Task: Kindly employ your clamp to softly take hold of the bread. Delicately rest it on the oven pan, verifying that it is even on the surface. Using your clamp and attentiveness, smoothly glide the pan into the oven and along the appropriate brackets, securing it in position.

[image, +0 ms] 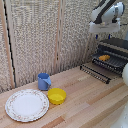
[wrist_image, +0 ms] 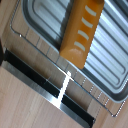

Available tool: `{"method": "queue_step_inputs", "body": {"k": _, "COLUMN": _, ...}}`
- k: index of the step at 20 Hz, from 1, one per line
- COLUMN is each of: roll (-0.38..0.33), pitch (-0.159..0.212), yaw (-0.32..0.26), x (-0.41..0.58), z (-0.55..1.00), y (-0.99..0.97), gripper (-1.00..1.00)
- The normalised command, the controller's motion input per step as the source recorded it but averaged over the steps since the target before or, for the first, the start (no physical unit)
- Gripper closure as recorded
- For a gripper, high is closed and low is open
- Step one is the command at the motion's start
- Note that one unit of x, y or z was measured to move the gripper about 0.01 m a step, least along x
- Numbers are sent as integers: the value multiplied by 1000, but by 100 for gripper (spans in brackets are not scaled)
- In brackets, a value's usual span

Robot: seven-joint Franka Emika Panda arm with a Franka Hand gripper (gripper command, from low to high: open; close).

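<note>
While bread (image: 103,58) rests below, claw (image: 109,36) hovers overhead.

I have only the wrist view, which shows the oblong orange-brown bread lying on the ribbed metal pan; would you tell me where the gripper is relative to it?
Observer: The white gripper hangs above the small dark oven, clear of the bread. It is open.
Operator: Thank you. Is anything else on the table?
Observer: Yes. A blue cup, a yellow bowl and a patterned plate stand on the wooden table, toward the exterior view's left and apart from the oven.
</note>
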Motion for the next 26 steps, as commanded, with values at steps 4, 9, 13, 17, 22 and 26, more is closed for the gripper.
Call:
{"method": "queue_step_inputs", "body": {"k": 4, "roll": -189, "pitch": 188, "yaw": 53, "x": -292, "z": -226, "y": 596, "gripper": -100}}
{"method": "queue_step_inputs", "body": {"k": 9, "roll": -212, "pitch": 204, "yaw": 56, "x": -414, "z": -142, "y": 526, "gripper": -100}}
{"method": "queue_step_inputs", "body": {"k": 13, "roll": -303, "pitch": 186, "yaw": 135, "x": -484, "z": -59, "y": 91, "gripper": -100}}
{"method": "queue_step_inputs", "body": {"k": 17, "roll": -323, "pitch": 164, "yaw": 189, "x": -345, "z": -90, "y": 0, "gripper": -100}}
{"method": "queue_step_inputs", "body": {"k": 22, "roll": -345, "pitch": 146, "yaw": 220, "x": -191, "z": -141, "y": 0, "gripper": -100}}
{"method": "queue_step_inputs", "body": {"k": 26, "roll": -325, "pitch": 110, "yaw": 248, "x": -86, "z": -235, "y": 0, "gripper": -100}}
